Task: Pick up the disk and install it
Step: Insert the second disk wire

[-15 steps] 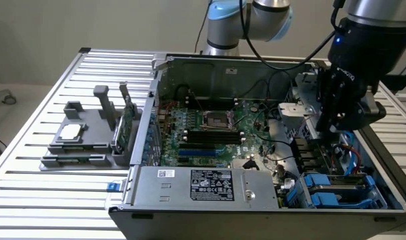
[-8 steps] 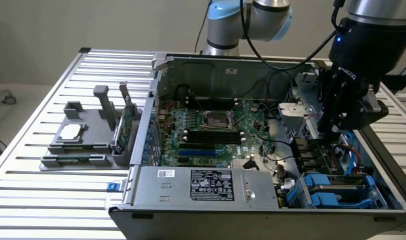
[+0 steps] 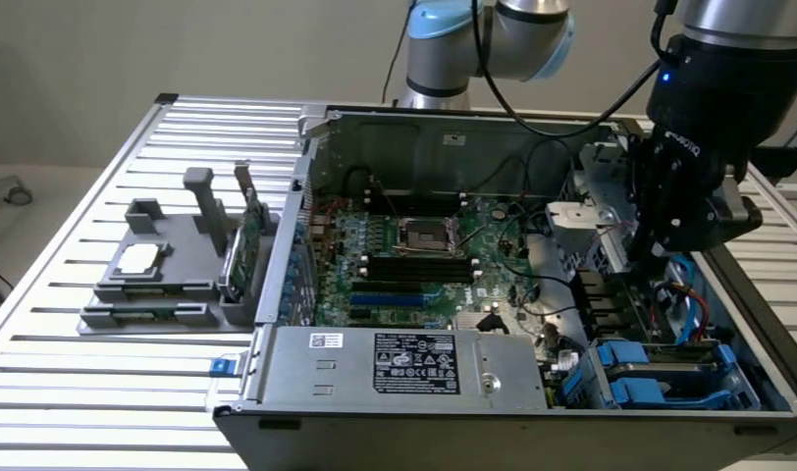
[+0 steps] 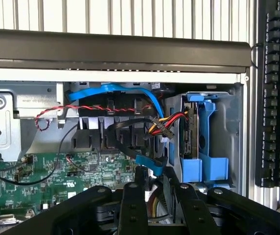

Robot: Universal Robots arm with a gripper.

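On the slatted metal bench an open computer case is lying on its side, and I am hovering the gripper inside it. The disk is standing on edge in its blue carrier in the corner bay just beyond the fingertips, its long axis running away from the gripper. The fingers are sitting close together, clasping nothing.
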